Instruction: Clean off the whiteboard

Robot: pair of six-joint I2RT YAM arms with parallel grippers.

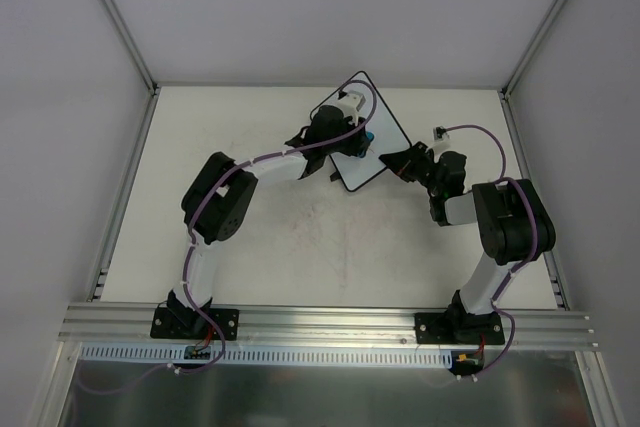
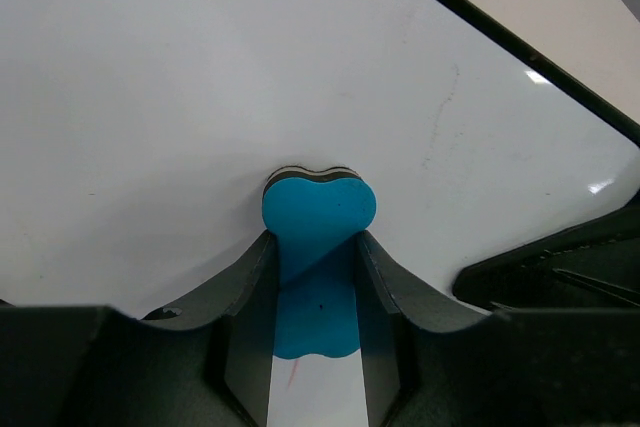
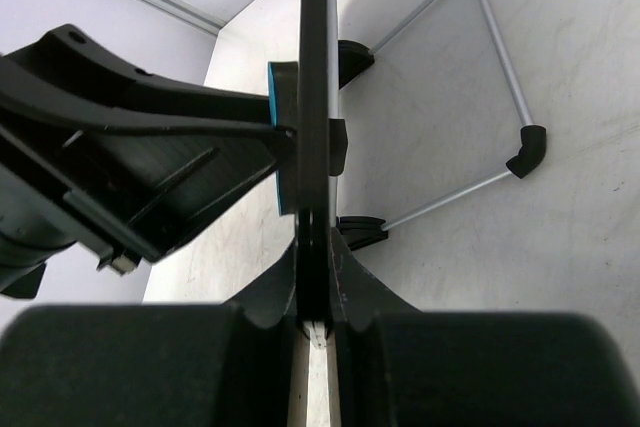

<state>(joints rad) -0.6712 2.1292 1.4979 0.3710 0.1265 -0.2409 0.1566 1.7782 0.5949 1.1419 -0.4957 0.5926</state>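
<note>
Fingers (image 2: 245,297) of the left gripper (image 2: 316,247) are clamped on either side of a blue eraser (image 2: 320,202), whose rounded end presses flat against the whiteboard (image 2: 200,87) at the centre of the left wrist view. The white surface fills most of that frame and looks nearly clean, apart from a few faint grey specks and a thin reddish streak low in the gap between the fingers. Its black frame (image 2: 500,42) runs diagonally across the upper right. From above, the whiteboard (image 1: 360,171) lies as a tilted diamond at the upper middle of the table (image 1: 300,247), with the left gripper (image 1: 356,129) over its centre and the right gripper (image 1: 402,161) at its lower right edge. In the right wrist view the whiteboard (image 3: 315,47) is seen edge-on as a dark vertical strip, and the right gripper (image 3: 318,282) is pinched on its near edge at bottom centre. The eraser (image 3: 277,137) touches the left face of the strip. A wire stand (image 3: 500,97) with black corner pieces reaches out on the right.
</note>
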